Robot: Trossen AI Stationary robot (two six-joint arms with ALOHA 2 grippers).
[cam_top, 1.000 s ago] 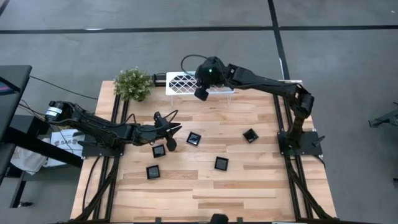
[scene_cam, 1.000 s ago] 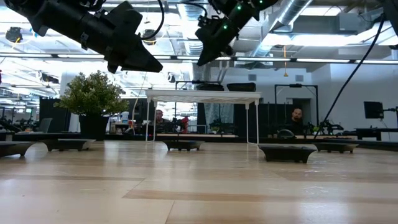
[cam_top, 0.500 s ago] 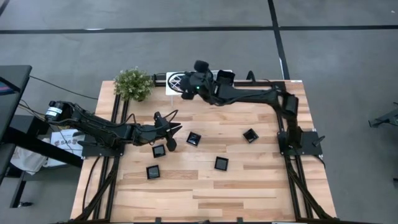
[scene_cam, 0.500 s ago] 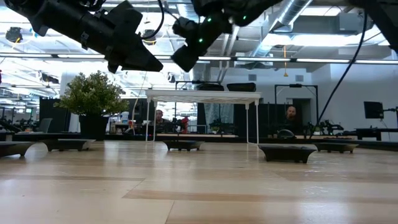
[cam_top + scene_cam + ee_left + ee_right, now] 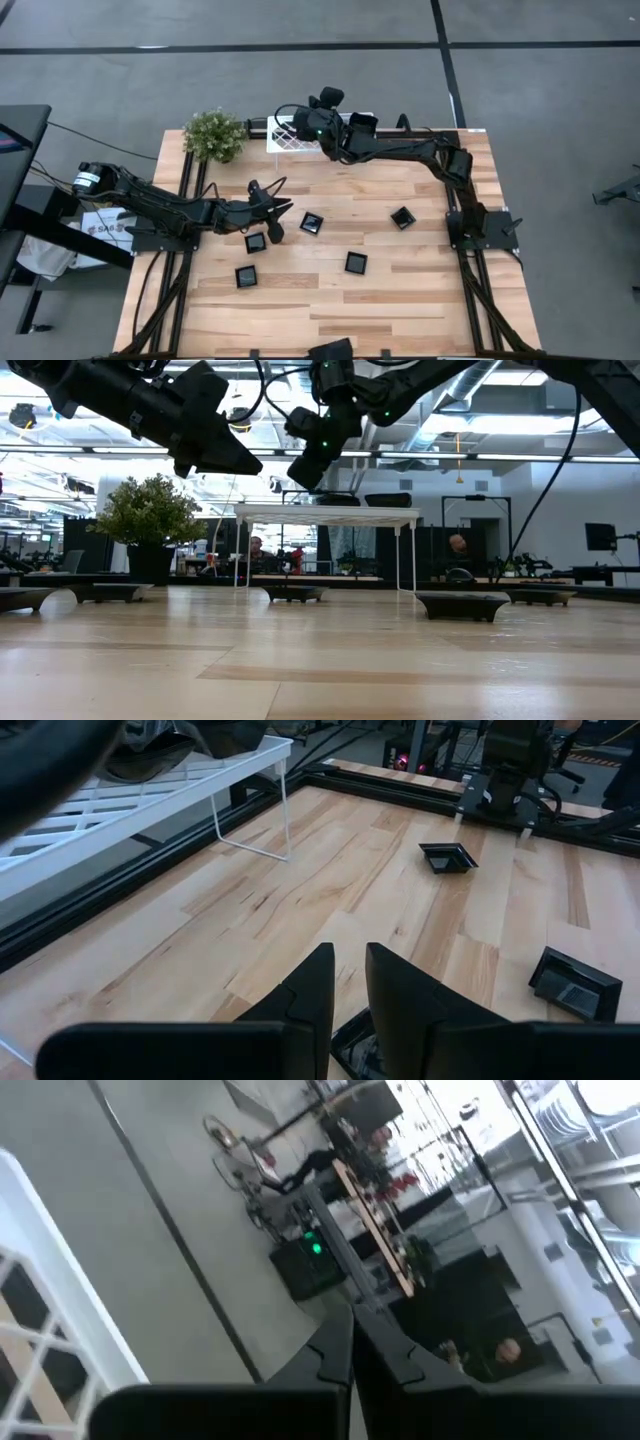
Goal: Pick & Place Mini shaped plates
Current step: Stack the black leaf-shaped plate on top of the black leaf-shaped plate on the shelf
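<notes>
Right gripper [image 5: 290,113], fingers pressed together and empty, has swung leftward over the white lattice wire rack [image 5: 291,134]; left gripper [image 5: 272,232], fingers narrowly parted, stays over a small glossy black square plate [image 5: 255,242].

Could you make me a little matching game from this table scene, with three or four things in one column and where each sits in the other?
Things:
1. potted plant
2. white rack
3. left gripper
4. right gripper

Places:
A. above the white rack, fingers shut
B. far left corner of the table
C. far edge of the table, beside the plant
D. well above a black mini plate on the table's left side

Pairs: 1-B, 2-C, 3-D, 4-A
</notes>
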